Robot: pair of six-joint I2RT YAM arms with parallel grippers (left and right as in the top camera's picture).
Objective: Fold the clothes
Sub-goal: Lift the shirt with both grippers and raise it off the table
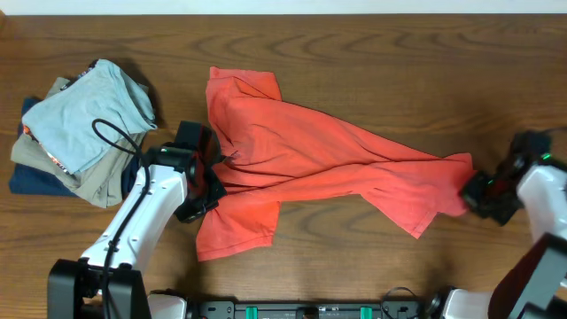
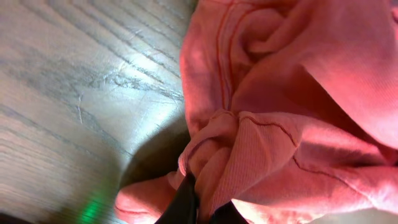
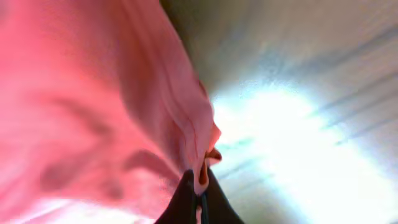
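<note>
One red T-shirt, two hands clamped on it: left hand, right hand.

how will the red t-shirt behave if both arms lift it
Probably floppy: the coral T-shirt bunches into soft folds where the left gripper pinches it. Likely light, since the right gripper holds it by just a thin edge. Its middle would probably sag between them.

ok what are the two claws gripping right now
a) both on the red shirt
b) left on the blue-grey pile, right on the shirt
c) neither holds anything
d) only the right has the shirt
a: the left claw is shut on a bunch of the red shirt, and the right claw pinches its opposite edge.
</note>
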